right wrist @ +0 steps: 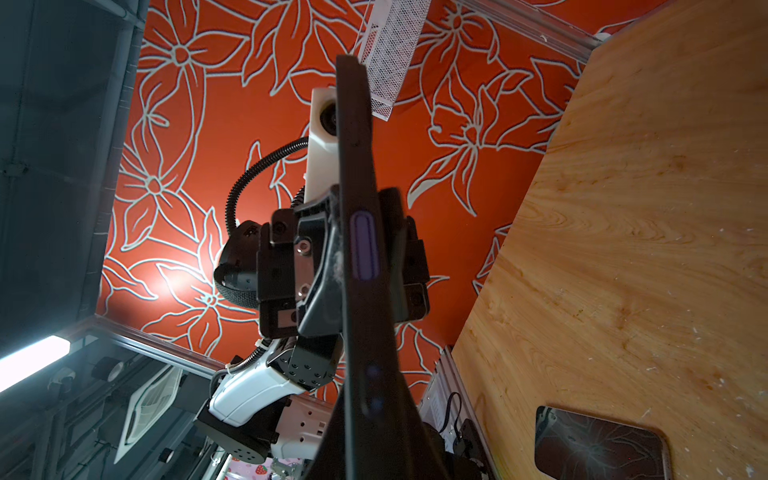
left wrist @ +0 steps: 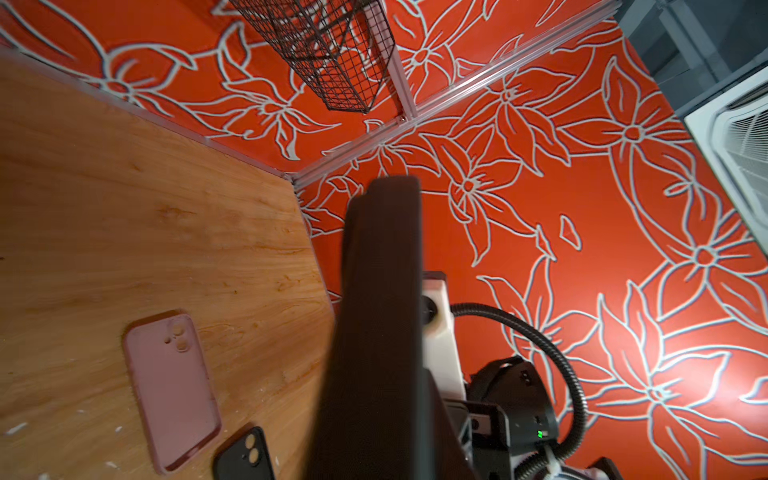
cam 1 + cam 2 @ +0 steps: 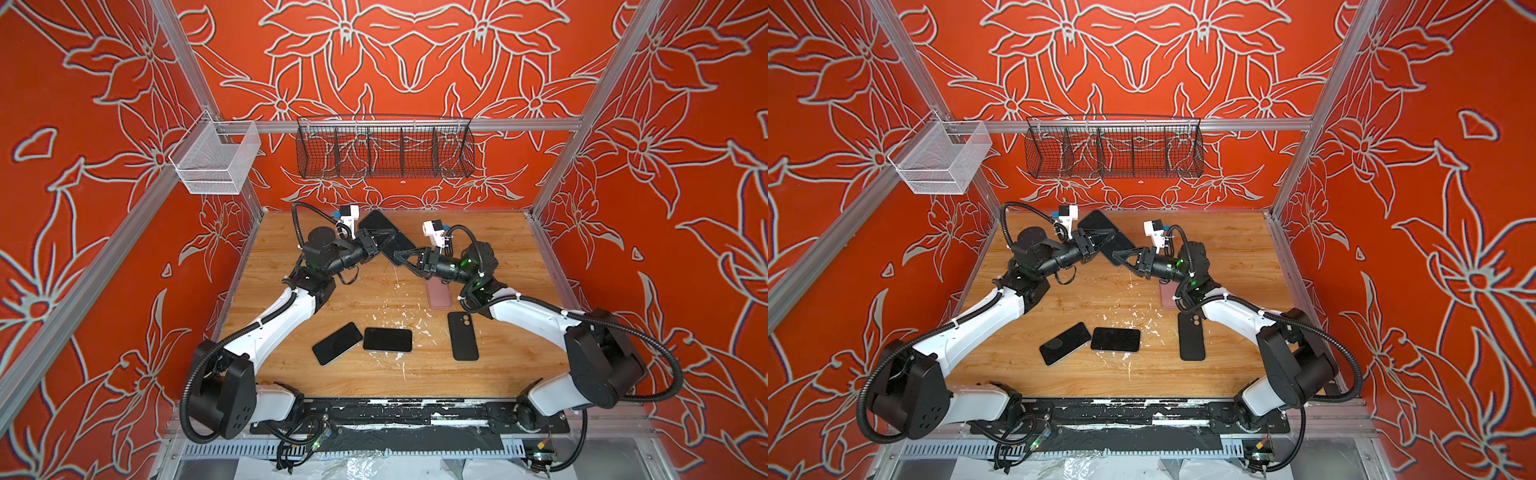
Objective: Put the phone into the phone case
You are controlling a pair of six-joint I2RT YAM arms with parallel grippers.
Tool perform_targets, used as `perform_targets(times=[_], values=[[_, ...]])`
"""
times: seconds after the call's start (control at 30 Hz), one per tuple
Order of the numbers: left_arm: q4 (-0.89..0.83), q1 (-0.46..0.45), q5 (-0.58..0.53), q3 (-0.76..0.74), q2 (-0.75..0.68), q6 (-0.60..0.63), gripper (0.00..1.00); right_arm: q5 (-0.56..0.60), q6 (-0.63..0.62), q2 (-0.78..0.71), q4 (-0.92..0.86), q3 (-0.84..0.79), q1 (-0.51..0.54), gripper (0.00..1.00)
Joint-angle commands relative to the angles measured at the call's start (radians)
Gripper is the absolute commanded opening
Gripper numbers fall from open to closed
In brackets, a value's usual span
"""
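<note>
A black phone (image 3: 376, 222) hangs tilted above the rear middle of the table in both top views (image 3: 1096, 222), held from both sides. My left gripper (image 3: 390, 236) is shut on its middle, with its fingers (image 1: 324, 270) pressed against both flat faces in the right wrist view. My right gripper (image 3: 397, 255) is shut on its lower end. Seen edge-on, the phone (image 1: 357, 166) shows a purple side button. A pink phone case (image 2: 172, 386) lies flat on the wood under the right arm (image 3: 438, 295). A black case (image 2: 245, 453) with camera holes lies in front of it (image 3: 462, 336).
Two more black phones (image 3: 337, 343) (image 3: 387, 339) lie screen up near the table's front middle. A black wire basket (image 3: 384, 149) and a white mesh bin (image 3: 216, 160) hang on the rails behind. White flecks dot the wooden table (image 3: 498, 249).
</note>
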Motion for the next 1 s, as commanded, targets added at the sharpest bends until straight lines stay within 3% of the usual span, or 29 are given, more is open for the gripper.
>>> perform_targets(times=[0.0,0.1,0.23,0.5,0.73,0.77,0.87,0.97], values=[[-0.025,-0.006,-0.008,-0.003,-0.074,0.111,0.39,0.085,-0.067,-0.013,-0.143,0.005,-0.011,0.00],[-0.032,0.021,-0.008,-0.032,-0.108,0.100,0.47,0.075,-0.131,-0.042,-0.238,0.016,-0.026,0.00],[-0.004,0.033,-0.030,-0.070,-0.134,0.068,0.47,0.083,-0.173,-0.061,-0.299,0.015,-0.024,0.00],[0.139,0.033,-0.098,-0.133,-0.125,-0.019,0.21,0.067,-0.035,0.044,-0.062,-0.015,-0.009,0.00],[0.112,0.033,-0.148,-0.146,-0.155,0.007,0.08,0.061,-0.022,0.080,-0.019,-0.015,-0.007,0.00],[0.101,0.033,-0.151,-0.147,-0.158,0.016,0.06,0.061,-0.035,0.076,-0.035,-0.011,-0.008,0.04],[0.058,0.033,-0.155,-0.136,-0.169,0.051,0.01,0.070,-0.090,0.058,-0.103,-0.007,-0.012,0.30],[-0.020,0.040,-0.139,-0.109,-0.181,0.107,0.00,0.085,-0.163,0.023,-0.199,-0.001,-0.022,0.45]])
